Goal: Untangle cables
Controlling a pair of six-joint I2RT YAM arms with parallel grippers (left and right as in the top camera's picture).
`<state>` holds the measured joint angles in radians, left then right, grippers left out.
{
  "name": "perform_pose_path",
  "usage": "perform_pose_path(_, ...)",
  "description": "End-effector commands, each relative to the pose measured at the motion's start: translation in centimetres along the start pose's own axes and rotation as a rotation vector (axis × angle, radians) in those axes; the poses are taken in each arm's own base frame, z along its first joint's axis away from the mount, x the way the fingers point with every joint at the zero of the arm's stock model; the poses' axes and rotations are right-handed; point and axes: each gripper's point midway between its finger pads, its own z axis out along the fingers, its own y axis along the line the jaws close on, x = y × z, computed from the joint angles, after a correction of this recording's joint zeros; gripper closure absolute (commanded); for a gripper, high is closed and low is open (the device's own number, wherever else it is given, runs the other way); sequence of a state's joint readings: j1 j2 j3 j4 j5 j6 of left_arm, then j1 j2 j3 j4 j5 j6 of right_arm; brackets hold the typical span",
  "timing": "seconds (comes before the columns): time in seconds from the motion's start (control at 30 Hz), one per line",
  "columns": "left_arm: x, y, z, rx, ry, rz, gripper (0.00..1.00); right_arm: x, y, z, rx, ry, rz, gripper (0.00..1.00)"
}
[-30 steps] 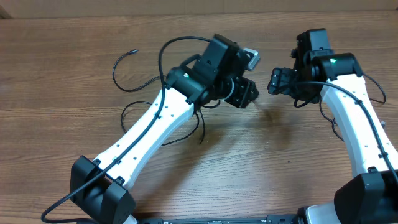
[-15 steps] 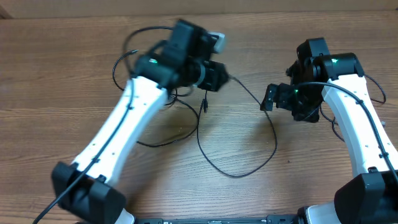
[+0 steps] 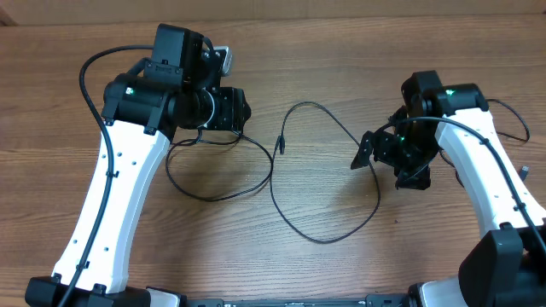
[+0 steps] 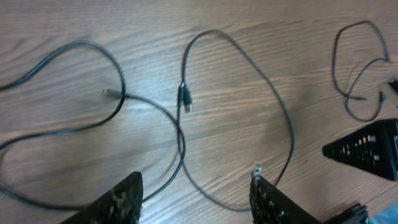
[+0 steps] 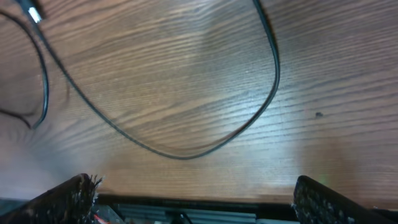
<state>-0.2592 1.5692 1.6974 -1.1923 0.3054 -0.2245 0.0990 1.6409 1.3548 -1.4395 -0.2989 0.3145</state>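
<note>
Cables (image 3: 324, 241): thin, matte black cords lying slack and flat on the wooden table (image 3: 409, 51).

Main strand runs in open curves across the middle of the table, between the two arms. It starts at a small plug (image 3: 279, 146), rises over an arch, drops past the right gripper (image 3: 365, 153), rounds a wide lower loop and heads back toward the left gripper (image 3: 239, 109). A second loop lies below the left gripper and crosses the first there.

Left wrist view: the plug has a pale tip. A strand end (image 4: 106, 93) with a plug sits right at a crossing. A separate small coil (image 4: 351, 68) lies well apart, upper right.

Left gripper: fingers (image 4: 118, 202) spread, nothing between them, only strands on the table beyond.

Right gripper: fingers (image 5: 68, 199) wide apart, empty, with the lower loop on the table beyond.
</note>
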Motion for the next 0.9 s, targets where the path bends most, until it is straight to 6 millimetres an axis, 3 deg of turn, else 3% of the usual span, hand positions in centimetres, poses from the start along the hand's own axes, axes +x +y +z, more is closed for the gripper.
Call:
perform_pose_path(0.0, -0.4, 0.4, -0.8, -0.028, -0.022, 0.032, 0.44, -0.3, -0.9, 0.7, 0.031, -0.042, 0.082, 0.0)
perform_pose_path(0.13, 0.0, 0.4, -0.8, -0.03, -0.004, 0.034, 0.44, -3.9, -1.4, 1.7, 0.055, -0.19, 0.053, 0.0)
perform_pose_path(0.2, 0.3, 0.5, -0.8, -0.033, 0.008, 0.031, 0.44, -5.7, 0.3, 1.7, -0.006, -0.261, -0.09, 0.0)
perform_pose_path(0.33, 0.5, 0.5, -0.8, -0.035, 0.017, 0.028, 0.44, -5.4, 4.7, 1.9, -0.124, -0.28, -0.349, 0.01)
perform_pose_path(0.6, 0.4, 0.8, -0.8, -0.05, 0.012, 0.027, 0.45, -6.0, 8.7, 2.3, 0.009, -0.429, -0.454, 0.04)
perform_pose_path(0.73, 0.1, 3.4, -1.2, -0.204, -0.012, -0.009, 0.44, -6.0, 10.3, 0.9, 0.01, -0.449, -0.46, 0.04)
perform_pose_path(0.87, 0.8, 7.3, -2.4, -0.418, -0.02, -0.126, 0.33, -6.4, 11.4, -1.2, 0.012, -0.46, -0.458, 0.04)
